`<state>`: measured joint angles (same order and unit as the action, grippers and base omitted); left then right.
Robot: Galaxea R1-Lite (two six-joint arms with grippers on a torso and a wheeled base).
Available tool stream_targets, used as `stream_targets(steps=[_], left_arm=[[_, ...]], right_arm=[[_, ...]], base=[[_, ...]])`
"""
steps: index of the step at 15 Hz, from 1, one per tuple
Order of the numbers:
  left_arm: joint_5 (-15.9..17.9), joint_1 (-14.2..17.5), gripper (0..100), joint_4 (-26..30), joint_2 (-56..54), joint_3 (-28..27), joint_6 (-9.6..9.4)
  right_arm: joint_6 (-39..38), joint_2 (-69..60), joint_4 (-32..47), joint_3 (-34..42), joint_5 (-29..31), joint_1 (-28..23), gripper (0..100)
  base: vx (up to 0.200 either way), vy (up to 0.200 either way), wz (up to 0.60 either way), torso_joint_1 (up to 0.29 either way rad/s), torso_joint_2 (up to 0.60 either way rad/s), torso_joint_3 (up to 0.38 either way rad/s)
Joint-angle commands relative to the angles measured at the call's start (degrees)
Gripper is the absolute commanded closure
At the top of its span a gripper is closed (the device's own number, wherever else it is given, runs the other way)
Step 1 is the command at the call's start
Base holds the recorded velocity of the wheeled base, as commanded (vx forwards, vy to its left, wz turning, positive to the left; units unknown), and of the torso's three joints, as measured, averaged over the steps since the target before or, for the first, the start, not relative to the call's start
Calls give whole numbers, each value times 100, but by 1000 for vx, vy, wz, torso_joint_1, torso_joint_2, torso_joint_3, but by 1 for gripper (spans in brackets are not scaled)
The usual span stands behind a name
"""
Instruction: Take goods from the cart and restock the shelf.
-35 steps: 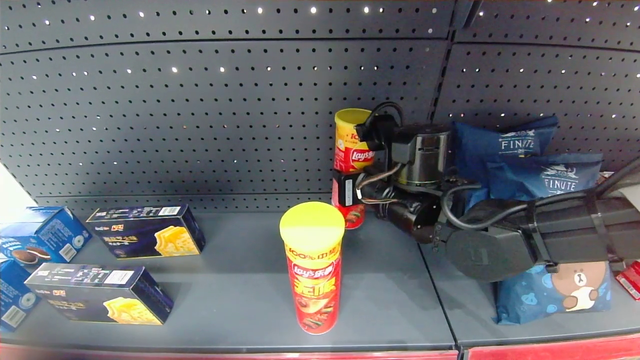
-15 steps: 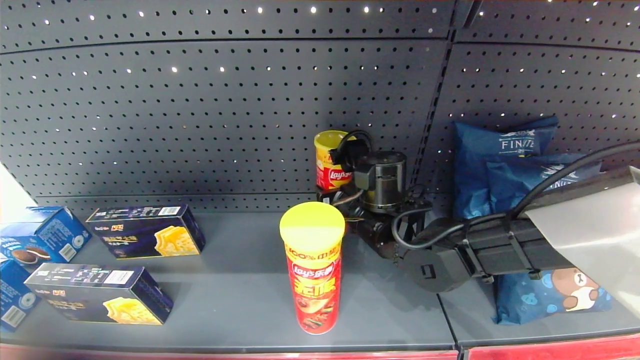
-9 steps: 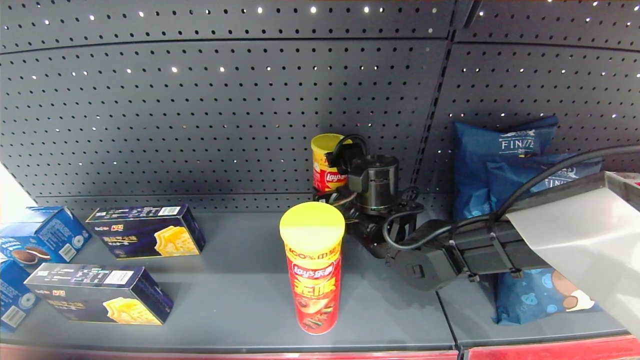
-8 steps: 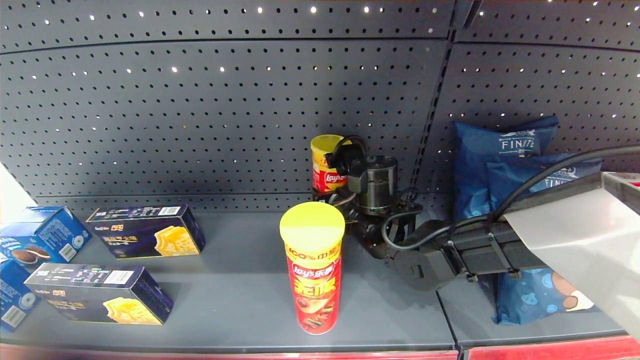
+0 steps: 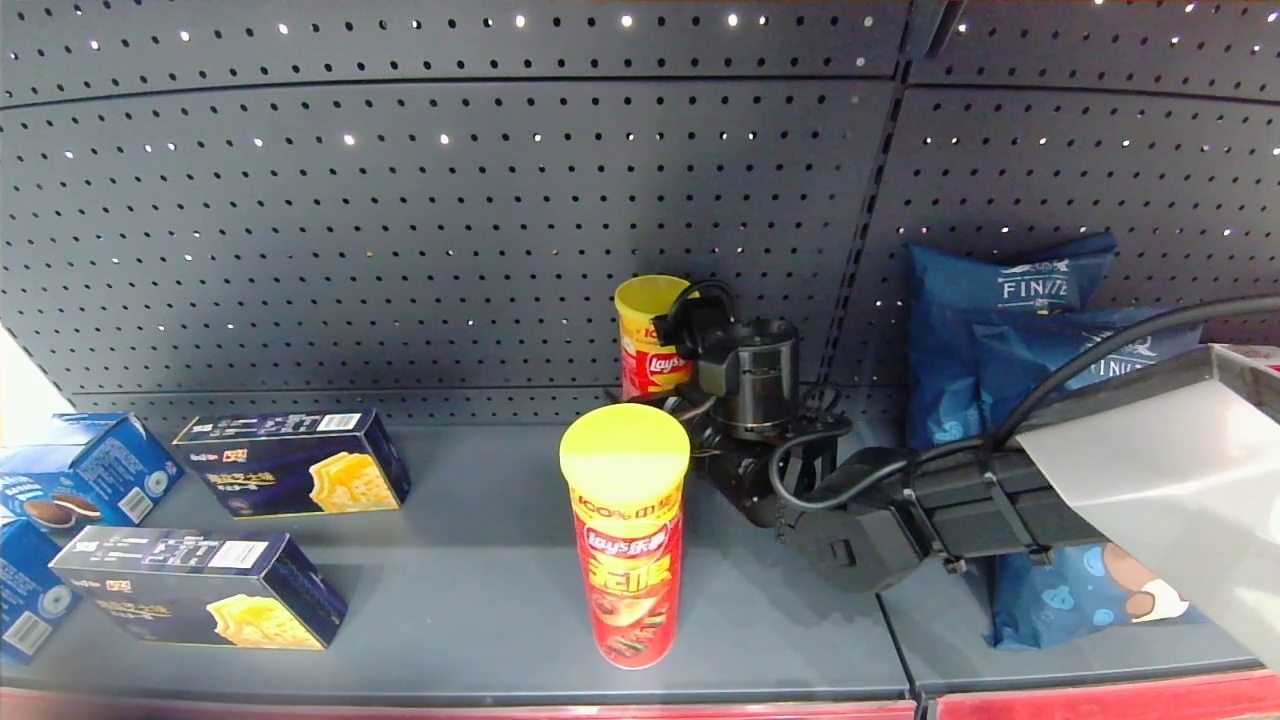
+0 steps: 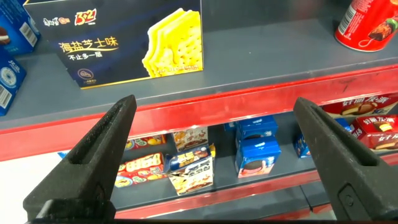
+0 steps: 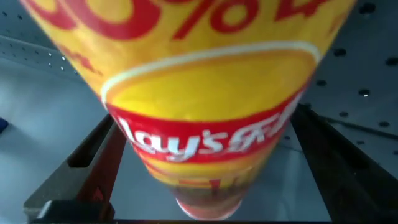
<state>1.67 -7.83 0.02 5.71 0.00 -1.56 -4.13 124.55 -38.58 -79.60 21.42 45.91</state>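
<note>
The lower part of the rear red chip can with a yellow lid (image 5: 648, 335) is hidden behind the wrist and the front can, so I cannot tell whether it rests on the dark grey metal shelf (image 5: 480, 580). The right hand (image 7: 211, 171) is open around its body, one finger on each side. This can is at 12 o'clock from the second such can (image 5: 625, 530), which stands upright near the shelf front.

The left hand (image 6: 211, 162) is spread wide and empty before the shelf's red front edge (image 6: 249, 93).

At 9 o'clock lie two dark navy cracker boxes (image 5: 295, 462) (image 5: 200, 588) and two blue cookie boxes (image 5: 90, 470) (image 5: 25, 590), the latter cut off by the frame. At 3 o'clock are three blue snack bags (image 5: 1000, 290) (image 5: 1050, 370) (image 5: 1060, 600), partly covered by the arm.
</note>
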Motion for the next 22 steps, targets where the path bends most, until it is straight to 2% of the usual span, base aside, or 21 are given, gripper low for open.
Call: stream_targets(steps=[1, 10, 17, 22], left_arm=[[0, 0, 0, -2, 10, 0, -2], [0, 0, 0, -2, 10, 0, -2], [9, -8, 0, -2, 10, 0, -2], [0, -8, 0, -2, 10, 0, -2]], right_arm=[[0, -142, 18, 156, 3, 6, 0], [27, -1117, -352, 1791, 38, 6, 0], [35, -1689, -352, 2459, 64, -56, 0], [44, -1926, -316, 2819, 222, -548, 0]], base=[[0, 0, 0, 0, 0, 0], [0, 0, 0, 0, 0, 0], [0, 0, 0, 0, 0, 0], [0, 0, 0, 0, 0, 0]])
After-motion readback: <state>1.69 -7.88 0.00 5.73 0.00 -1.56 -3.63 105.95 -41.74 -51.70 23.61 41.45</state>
